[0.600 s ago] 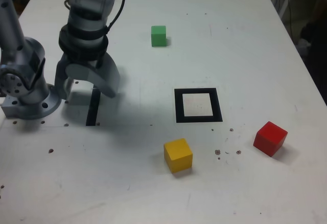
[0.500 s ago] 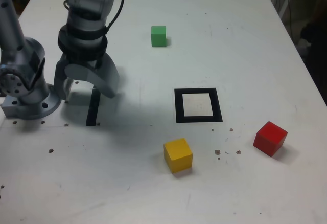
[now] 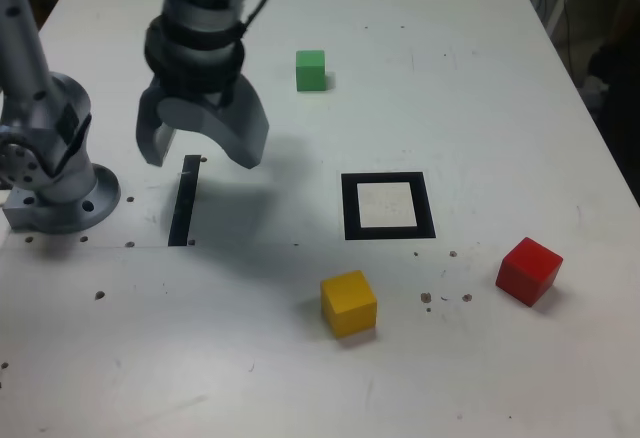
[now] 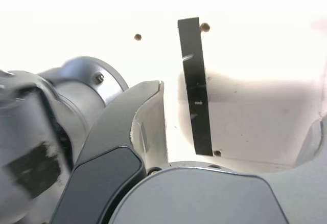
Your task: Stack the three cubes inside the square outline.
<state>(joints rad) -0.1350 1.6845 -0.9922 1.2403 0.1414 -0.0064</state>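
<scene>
Three separate cubes (image 3: 349,304) lie outside the square outline (image 3: 388,227).

Green cube (image 3: 311,71), yellow cube (image 3: 349,304), red cube (image 3: 529,271) around square outline (image 3: 429,206)

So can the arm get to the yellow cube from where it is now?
Probably yes: the yellow cube sits alone on the table, nothing stacked on it or standing against it, and the jaws are open with nothing between them.
</scene>
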